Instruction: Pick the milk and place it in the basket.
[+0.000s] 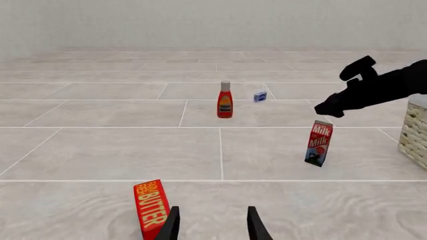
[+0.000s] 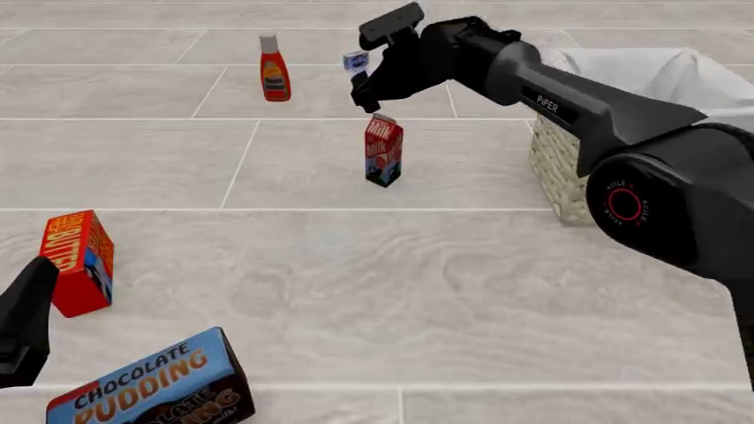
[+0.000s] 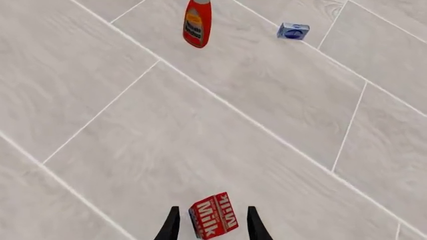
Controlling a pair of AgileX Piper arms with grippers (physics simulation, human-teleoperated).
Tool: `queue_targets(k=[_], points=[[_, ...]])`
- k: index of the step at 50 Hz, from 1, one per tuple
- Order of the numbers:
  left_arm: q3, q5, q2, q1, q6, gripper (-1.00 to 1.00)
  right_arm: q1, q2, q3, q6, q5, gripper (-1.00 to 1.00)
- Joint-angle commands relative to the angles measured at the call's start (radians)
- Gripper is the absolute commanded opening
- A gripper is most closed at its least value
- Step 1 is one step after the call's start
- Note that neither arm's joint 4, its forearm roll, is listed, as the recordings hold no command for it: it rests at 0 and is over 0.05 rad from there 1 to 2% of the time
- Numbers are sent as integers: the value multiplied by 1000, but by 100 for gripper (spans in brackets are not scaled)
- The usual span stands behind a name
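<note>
You have one of each thing on the tiled table: one milk carton, one basket, one ketchup bottle, one butter box, one chocolate pudding box and one small blue-and-white pack. The milk stands upright on the tiles, out in the middle, left of the basket and well apart from it, with the ketchup bottle and the small pack farther back. Your right gripper hangs just above the milk; in the right wrist view its two fingers are spread, one on either side of the carton's red top, and they do not look to be touching it. From the left wrist view the carton sits below the dark tip of that arm, with a small gap between them. Your left gripper is low at the near left edge of the table, its fingers apart and holding nothing, with the butter box just beside one finger. The basket's wicker wall shows at the far side of that view.
</note>
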Motion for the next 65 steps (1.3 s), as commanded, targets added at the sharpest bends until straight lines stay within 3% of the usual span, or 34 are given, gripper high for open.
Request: queue_targets(k=[1,51,65], points=[[0,0,0,0,0,100,2,59,-21,11,-3,100],[0,0,0,0,0,100,-15,188,-71,22,11,100],[0,0,0,0,0,100,-36,228,-115,2,29,100]])
